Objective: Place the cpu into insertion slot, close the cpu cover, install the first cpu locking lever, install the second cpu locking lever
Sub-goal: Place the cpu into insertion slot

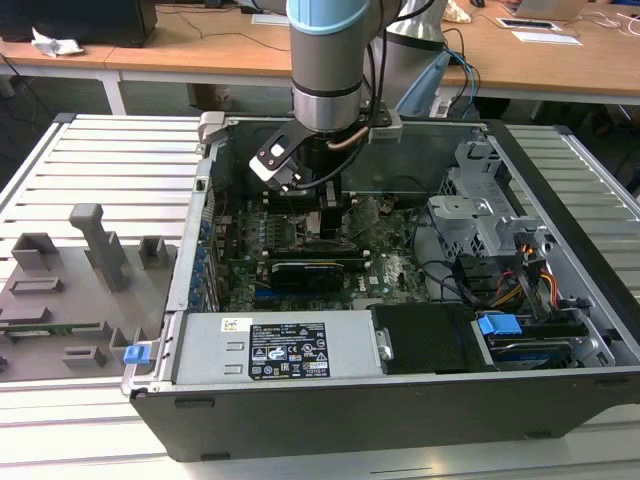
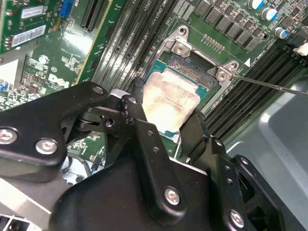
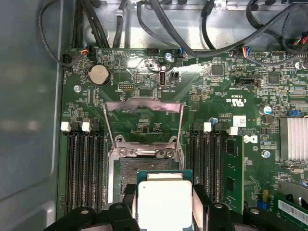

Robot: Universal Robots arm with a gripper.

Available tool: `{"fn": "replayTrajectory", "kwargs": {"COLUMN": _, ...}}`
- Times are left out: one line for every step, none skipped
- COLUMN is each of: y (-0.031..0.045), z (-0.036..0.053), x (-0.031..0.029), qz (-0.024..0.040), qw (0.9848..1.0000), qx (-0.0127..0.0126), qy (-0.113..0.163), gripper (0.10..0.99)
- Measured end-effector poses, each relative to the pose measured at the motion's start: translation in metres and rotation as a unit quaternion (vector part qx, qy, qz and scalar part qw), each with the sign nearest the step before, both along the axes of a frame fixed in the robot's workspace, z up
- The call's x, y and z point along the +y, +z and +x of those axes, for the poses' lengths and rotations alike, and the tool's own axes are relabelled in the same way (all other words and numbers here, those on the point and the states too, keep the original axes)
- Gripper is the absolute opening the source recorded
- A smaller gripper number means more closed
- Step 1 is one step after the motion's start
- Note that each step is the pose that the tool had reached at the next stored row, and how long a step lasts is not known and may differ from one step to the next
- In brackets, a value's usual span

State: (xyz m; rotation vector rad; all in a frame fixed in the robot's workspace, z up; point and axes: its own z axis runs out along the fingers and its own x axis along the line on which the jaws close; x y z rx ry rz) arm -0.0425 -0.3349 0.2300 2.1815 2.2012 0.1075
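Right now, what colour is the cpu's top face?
The cpu is pale silver, green-edged; clearest in the first wrist view.

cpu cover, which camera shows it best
The first wrist view: the cpu cover stands open, its whole frame and window facing the camera. The second wrist view catches its hinge end; the exterior view has the arm over that area.

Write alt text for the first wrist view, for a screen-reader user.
The hand grips the cpu by two opposite edges over the open socket on a green motherboard. The cpu cover stands swung up beyond the socket, with black memory slots on either side.
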Motion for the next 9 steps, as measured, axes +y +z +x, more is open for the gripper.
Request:
{"fn": "replayTrajectory", "kwargs": {"y": -0.0004, "z": 0.0, "x": 0.0007, "qz": 0.0, "qw": 1.0, "qx": 0.0, "qy": 0.0, "gripper": 0.541}}
{"fn": "replayTrajectory", "kwargs": {"y": -0.0006, "z": 0.0, "x": 0.0013, "qz": 0.0, "qw": 1.0, "qx": 0.0001, "qy": 0.0, "gripper": 0.541}}
{"fn": "replayTrajectory", "kwargs": {"y": -0.001, "z": 0.0, "x": 0.0024, "qz": 0.0, "qw": 1.0, "qx": 0.0002, "qy": 0.0, "gripper": 0.541}}
{"fn": "replayTrajectory", "kwargs": {"y": -0.0015, "z": 0.0, "x": 0.0038, "qz": 0.0, "qw": 1.0, "qx": 0.0004, "qy": -0.001, "gripper": 0.541}}
{"fn": "replayTrajectory", "kwargs": {"y": -0.0021, "z": 0.0, "x": 0.0051, "qz": 0.0, "qw": 1.0, "qx": 0.0007, "qy": -0.001, "gripper": 0.541}}
{"fn": "replayTrajectory", "kwargs": {"y": -0.0028, "z": 0.0, "x": 0.0064, "qz": 0.0, "qw": 1.0, "qx": 0.0013, "qy": -0.001, "gripper": 0.541}}
{"fn": "replayTrajectory", "kwargs": {"y": -0.0041, "z": 0.0, "x": 0.0084, "qz": -0.0002, "qw": 1.0, "qx": 0.0025, "qy": -0.002, "gripper": 0.541}}
{"fn": "replayTrajectory", "kwargs": {"y": -0.0057, "z": 0.0, "x": 0.0097, "qz": -0.0003, "qw": 1.0, "qx": 0.0036, "qy": -0.003, "gripper": 0.541}}
{"fn": "replayTrajectory", "kwargs": {"y": -0.0071, "z": 0.0, "x": 0.0103, "qz": -0.0003, "qw": 1.0, "qx": 0.0047, "qy": -0.003, "gripper": 0.541}}
